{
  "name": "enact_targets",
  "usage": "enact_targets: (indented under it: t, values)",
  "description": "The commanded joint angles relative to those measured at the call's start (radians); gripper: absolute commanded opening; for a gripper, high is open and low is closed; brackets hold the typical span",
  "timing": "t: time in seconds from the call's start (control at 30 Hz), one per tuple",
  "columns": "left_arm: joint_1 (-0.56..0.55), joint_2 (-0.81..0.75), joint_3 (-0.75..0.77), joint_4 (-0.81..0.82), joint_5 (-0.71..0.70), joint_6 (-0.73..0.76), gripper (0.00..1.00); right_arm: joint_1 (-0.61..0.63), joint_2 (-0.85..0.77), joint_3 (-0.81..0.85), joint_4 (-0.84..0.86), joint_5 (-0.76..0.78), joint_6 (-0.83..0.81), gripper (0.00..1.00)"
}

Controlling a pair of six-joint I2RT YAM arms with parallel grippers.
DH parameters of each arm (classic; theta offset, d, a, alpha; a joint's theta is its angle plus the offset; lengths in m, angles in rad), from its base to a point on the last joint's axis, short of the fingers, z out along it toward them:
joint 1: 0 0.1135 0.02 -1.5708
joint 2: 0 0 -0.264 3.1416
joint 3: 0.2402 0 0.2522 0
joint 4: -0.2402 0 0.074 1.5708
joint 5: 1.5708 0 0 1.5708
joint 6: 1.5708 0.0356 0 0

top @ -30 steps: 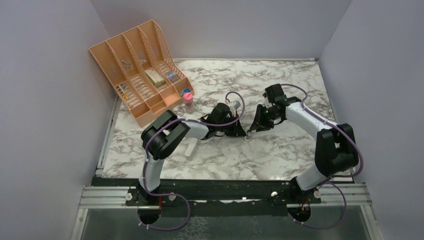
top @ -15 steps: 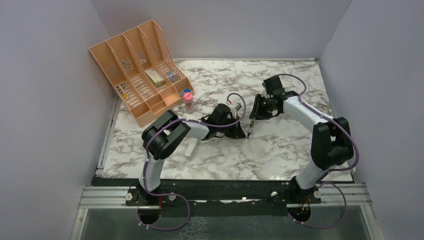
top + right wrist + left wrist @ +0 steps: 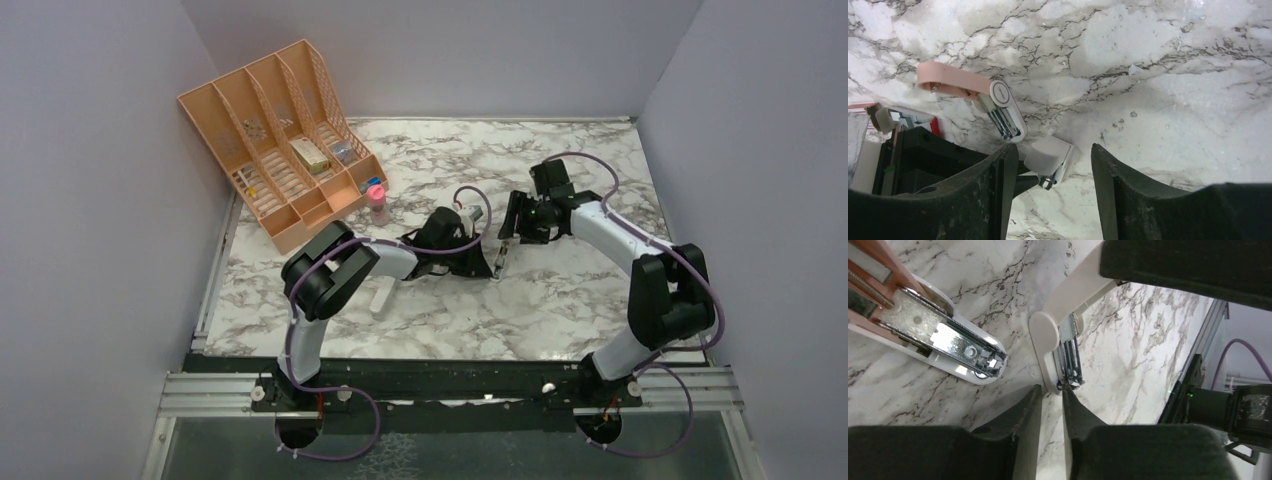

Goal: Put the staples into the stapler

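Note:
Two staplers lie opened out at the table's middle. In the left wrist view a pink stapler lies left and a white stapler lies right. My left gripper (image 3: pixel 1050 389) is nearly shut, its fingertips at the end of the white stapler's base. My right gripper (image 3: pixel 1052 147) is open and hovers above a white stapler end (image 3: pixel 1050 155) without touching it. The pink stapler (image 3: pixel 948 80) shows beyond. A grey tray (image 3: pixel 898 116) with a red-and-white sleeve (image 3: pixel 936 125), likely the staples, peeks out at the left, mostly hidden.
A peach desk organizer (image 3: pixel 275 140) stands at the back left with a pink-capped bottle (image 3: pixel 377 200) in front of it. A small white object (image 3: pixel 383 297) lies under the left arm. Grey walls close in three sides.
My right gripper has opened and drawn back toward the far side. The left gripper and the staplers have stayed put.

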Motion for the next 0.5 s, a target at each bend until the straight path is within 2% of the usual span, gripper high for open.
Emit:
enact_targets:
  t: [0.0, 0.13, 0.27, 0.37, 0.47]
  values:
    - [0.005, -0.064, -0.024, -0.098, -0.003, 0.006, 0.27, -0.004, -0.099, -0.044, 0.02, 0.058, 0.025, 0.61]
    - [0.018, -0.142, -0.029, -0.118, -0.019, -0.012, 0.35, -0.003, -0.157, -0.103, 0.028, 0.04, 0.058, 0.63]
    - [0.032, -0.233, -0.045, -0.181, -0.101, -0.004, 0.41, 0.011, -0.206, -0.16, 0.04, 0.043, 0.092, 0.64]
    - [0.039, -0.337, -0.073, -0.227, -0.215, 0.028, 0.49, 0.056, -0.228, -0.184, 0.021, 0.065, 0.123, 0.64]
    - [0.039, -0.484, -0.092, -0.263, -0.356, 0.133, 0.61, 0.119, -0.259, -0.225, 0.005, 0.116, 0.154, 0.63]
